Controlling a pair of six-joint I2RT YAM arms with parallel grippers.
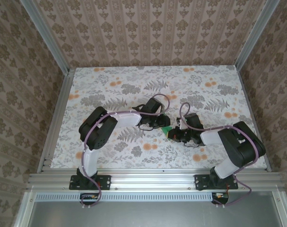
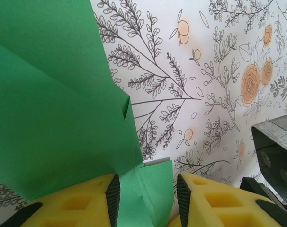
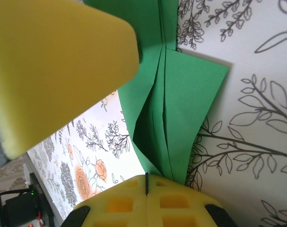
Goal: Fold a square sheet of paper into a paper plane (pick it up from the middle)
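A silver metal rail (image 1: 153,178) is running along the near edge, carrying the two arm bases. Beyond it, a table (image 1: 134,85) is showing a white surface printed with grey leaves and orange flowers. Both arms are reaching inward and meeting near the middle of the table, slightly right of centre. There the green paper (image 1: 165,128), creased into layered folds, is sitting between them. The right gripper (image 3: 146,182) is clenching a narrow end of the paper, its yellow pads pressing tight together. The left gripper (image 2: 147,189) is standing partly closed, jaws apart, with a fold of the paper passing between them. Walls (image 1: 153,28) papered in a beige floral stripe are closing in the left, right and far sides
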